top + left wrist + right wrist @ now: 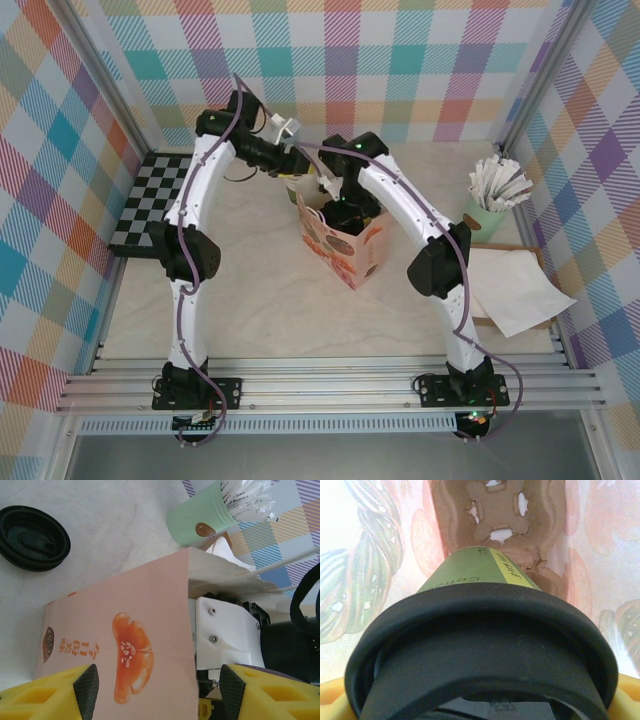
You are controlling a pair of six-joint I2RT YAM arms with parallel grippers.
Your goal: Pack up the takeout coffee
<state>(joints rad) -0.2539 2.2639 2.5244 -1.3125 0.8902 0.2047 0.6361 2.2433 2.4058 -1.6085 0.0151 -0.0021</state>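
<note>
- Position: the takeout coffee (480, 580), a dark-green cup capped by its black lid (480, 630), is inside the paper bag (345, 250), with the printed walls rising on every side of it.
- Right pincer (480, 705) holds it at the lid, jaws spread wide around the rim.
- Its long axis runs down the bag, with the lid uppermost toward the wrist. The base points at the brown pulp carrier (505, 510) on the bag's floor; whether it touches I cannot tell.
- Left pincer (160, 692) stands open astride the bag's top edge, jaws well apart. The right arm's white housing (225, 635) is just beside it.
- On the worktop (250, 300) a loose black lid (32, 537) lies beyond the bag. The mint-green cup of white sticks (490, 205) stands to the right, with white napkins (515, 290) near it.
- A checkerboard (150, 200) lies at the left edge, and open surface runs between the bag and the arm bases.
</note>
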